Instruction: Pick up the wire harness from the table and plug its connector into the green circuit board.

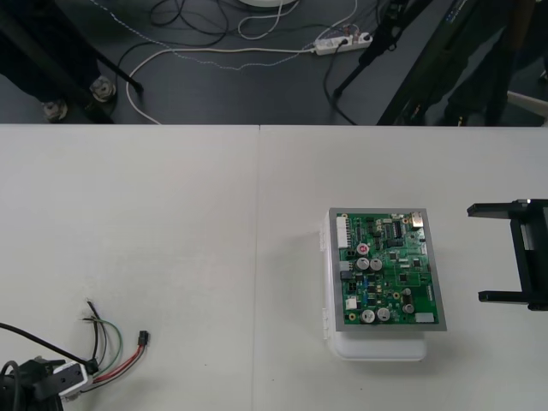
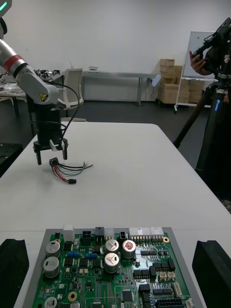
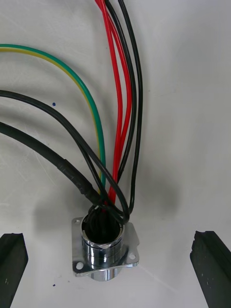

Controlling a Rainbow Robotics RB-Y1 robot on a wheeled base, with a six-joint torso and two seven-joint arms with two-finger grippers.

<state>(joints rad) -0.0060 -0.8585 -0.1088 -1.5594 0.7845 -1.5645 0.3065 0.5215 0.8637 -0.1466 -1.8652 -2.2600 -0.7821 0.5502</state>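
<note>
Your left gripper [image 2: 50, 159] is wide open, and the wire harness [image 2: 67, 172] lies with its metal socket [image 3: 102, 243] right between the fingers [image 3: 12, 260]. Go straight down and squeeze the socket, not the wires [image 3: 121, 96]. Your right gripper [image 1: 475, 253] sits open beside the green circuit board [image 1: 387, 270]

You're looking steeply down on the table [image 1: 171, 214] from overhead, your right wrist camera sits low by the board [image 2: 110, 274], facing level across to the harness [image 2: 70, 171], and your left wrist camera hangs close above that same harness's socket [image 3: 103, 245].
</note>
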